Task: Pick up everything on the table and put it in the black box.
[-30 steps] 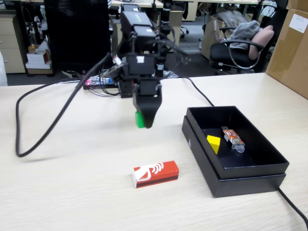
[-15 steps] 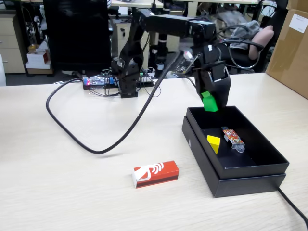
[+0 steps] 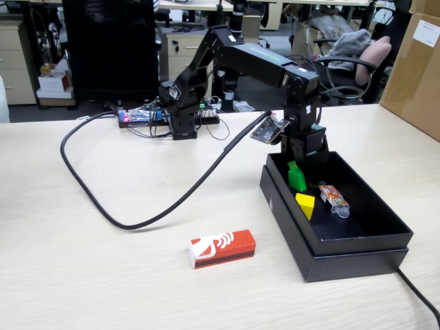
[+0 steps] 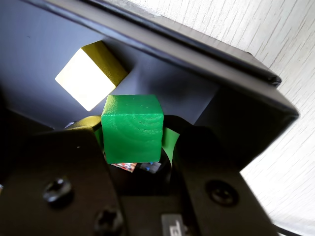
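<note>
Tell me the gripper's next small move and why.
Probably open the jaws and let go. The gripper holds the green cube inside the black box, low over its floor beside the yellow cube, so releasing should drop it in. The red-and-white carton is left on the table for afterwards.

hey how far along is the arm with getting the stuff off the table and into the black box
Done: the yellow cube and the snack packet already lie inside the black box. In hand: the gripper is lowered into the box, shut on the green cube, not yet released. Left: the red-and-white carton sits on the table, to the left of the box in the fixed view. So roughly two placed, one nearly, one to go.
</note>
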